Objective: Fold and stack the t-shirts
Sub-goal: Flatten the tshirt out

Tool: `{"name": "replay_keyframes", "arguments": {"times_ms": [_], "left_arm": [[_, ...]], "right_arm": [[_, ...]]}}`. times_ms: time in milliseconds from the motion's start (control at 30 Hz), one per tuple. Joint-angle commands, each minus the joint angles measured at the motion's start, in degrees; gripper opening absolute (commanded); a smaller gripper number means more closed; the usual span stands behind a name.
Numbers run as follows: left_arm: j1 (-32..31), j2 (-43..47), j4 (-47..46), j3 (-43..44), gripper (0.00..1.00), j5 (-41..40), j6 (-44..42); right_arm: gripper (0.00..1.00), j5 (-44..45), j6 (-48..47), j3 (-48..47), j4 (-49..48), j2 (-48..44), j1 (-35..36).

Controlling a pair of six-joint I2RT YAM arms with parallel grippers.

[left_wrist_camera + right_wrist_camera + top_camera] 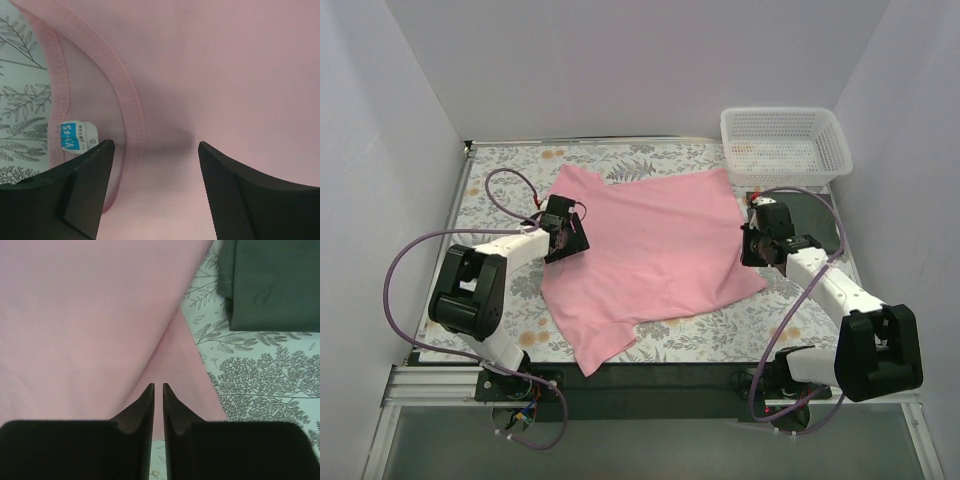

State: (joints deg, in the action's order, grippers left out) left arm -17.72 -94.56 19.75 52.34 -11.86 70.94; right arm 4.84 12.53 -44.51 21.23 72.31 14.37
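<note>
The light pink t-shirt (650,250) lies spread on the floral table cloth, with its collar to the left. My left gripper (565,232) hovers over the collar, open and empty. In the left wrist view (156,145) the collar seam and a blue size label (76,136) lie between and beside the fingers. My right gripper (752,245) is at the shirt's right edge. In the right wrist view (158,385) its jaws are closed to a thin slit on the pink cloth, and a fold runs up from the tips. The dark green folded t-shirt (272,282) lies just right of it (817,215).
A white mesh basket (785,145) stands at the back right, behind the green shirt. White walls close in on three sides. Purple cables loop by both arm bases. One sleeve (595,350) reaches toward the table's near edge.
</note>
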Motion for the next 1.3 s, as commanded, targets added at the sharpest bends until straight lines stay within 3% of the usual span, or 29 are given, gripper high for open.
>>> {"name": "replay_keyframes", "arguments": {"times_ms": [0,433,833,1267], "left_arm": [[2.2,-2.2,-0.1,1.3,0.63,-3.6,-0.7],[4.7,-5.0,-0.8,1.7,0.63,-2.7,-2.2],[4.8,-6.3,-1.0,1.5,0.63,-2.6,-2.4],[5.4,-6.3,-0.5,2.2,0.63,-3.4,-3.3]], "right_arm": [[0.15,-3.5,2.1,2.0,-2.0,0.4,0.0],[0.10,-6.8,6.8,10.1,-4.4,2.2,-1.7],[0.15,-9.9,11.5,18.7,1.8,-3.1,-8.0],[0.18,-7.1,17.3,18.7,9.0,-8.1,-10.1]]}}
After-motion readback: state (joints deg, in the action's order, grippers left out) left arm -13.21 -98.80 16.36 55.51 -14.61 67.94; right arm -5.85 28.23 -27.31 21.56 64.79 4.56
